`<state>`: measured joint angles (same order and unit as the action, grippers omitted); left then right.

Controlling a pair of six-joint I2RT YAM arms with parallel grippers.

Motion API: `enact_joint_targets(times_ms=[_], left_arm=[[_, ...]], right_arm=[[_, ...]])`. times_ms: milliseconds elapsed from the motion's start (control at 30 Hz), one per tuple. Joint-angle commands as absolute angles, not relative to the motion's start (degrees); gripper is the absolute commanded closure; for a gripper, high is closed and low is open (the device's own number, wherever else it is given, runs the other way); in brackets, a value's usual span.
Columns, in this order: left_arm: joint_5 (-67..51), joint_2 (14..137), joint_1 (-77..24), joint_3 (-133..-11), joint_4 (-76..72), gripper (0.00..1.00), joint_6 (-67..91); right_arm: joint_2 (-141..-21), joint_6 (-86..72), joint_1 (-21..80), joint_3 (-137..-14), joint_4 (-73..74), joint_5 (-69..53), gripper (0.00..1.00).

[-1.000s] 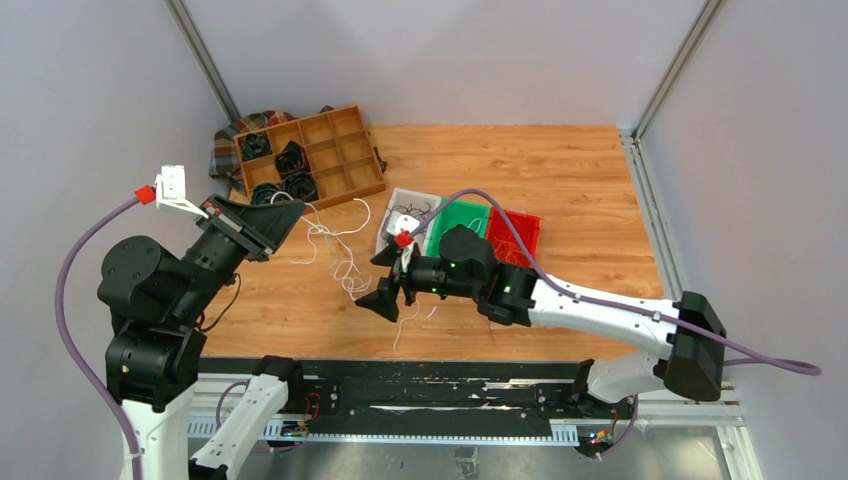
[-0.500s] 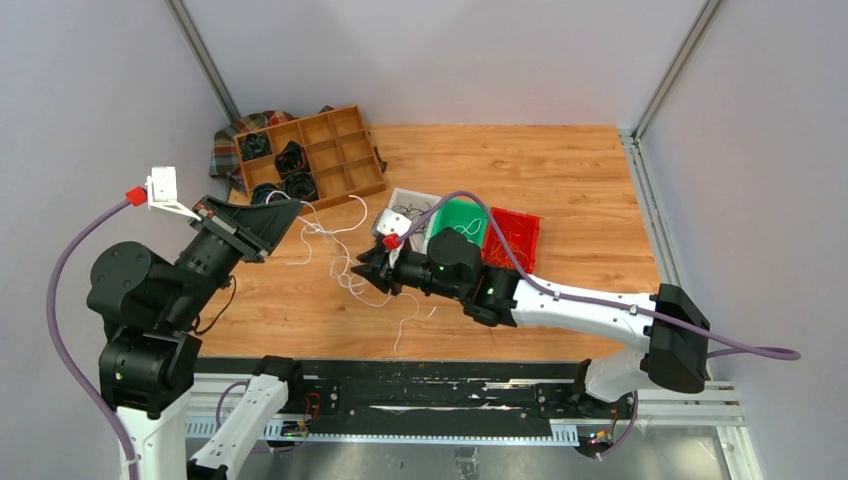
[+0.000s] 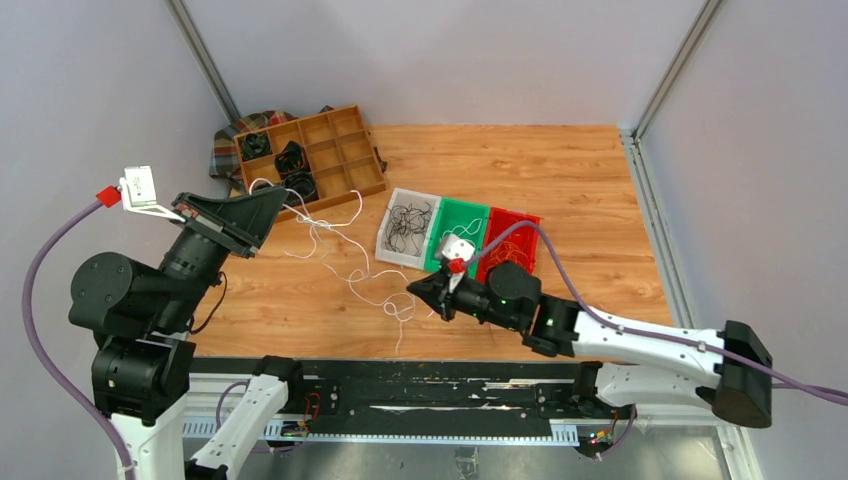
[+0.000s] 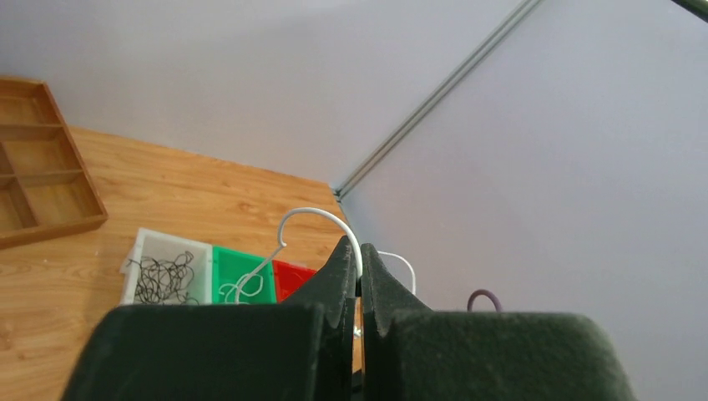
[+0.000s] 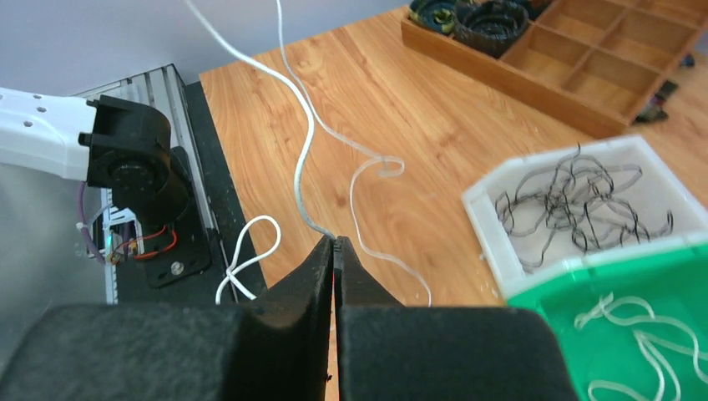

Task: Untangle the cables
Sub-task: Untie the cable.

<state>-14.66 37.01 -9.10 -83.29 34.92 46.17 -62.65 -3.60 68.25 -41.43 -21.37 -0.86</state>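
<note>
White cable (image 4: 317, 210) diagonal, far-left to near-right

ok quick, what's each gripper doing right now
left gripper: closed on a white cable
right gripper: closed on a white cable; cannot tell if it is the same one

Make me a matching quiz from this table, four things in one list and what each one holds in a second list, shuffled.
Things:
1. white bin
2. green bin
3. wooden tray
4. left gripper

Holds:
A. thick black coils
B. a white cable, pinched between shut fingers
C. thin black cables
D. loose thin white cables

Pairs: 1-C, 2-D, 3-A, 4-B.
</note>
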Motion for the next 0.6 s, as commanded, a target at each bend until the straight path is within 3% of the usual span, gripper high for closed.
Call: enact_joint_targets(times_ms=[0,267,433,567], left_arm=[[-12.40,36.91,-8.70,-84.81,30.76,0.99,42.81],[-11.55,36.91,-8.70,-85.49,28.95,1.00,40.45],[-10.05,36.68,-8.72,-86.13,27.99,1.00,38.67],[-9.98,36.44,-8.70,-86.24,26.76,1.00,37.62]], right_arm=[[-54.22,-8.84,68.85,-36.62,-15.81,4.65,0.99],[-44.04,-15.52,68.55,-33.53,3.82,18.19,0.99],[-42.48,-22.53,67.59,-34.95,20.06,29.38,1.00],[-42.47,-26.60,66.12,-36.08,25.57,30.91,1.00]])
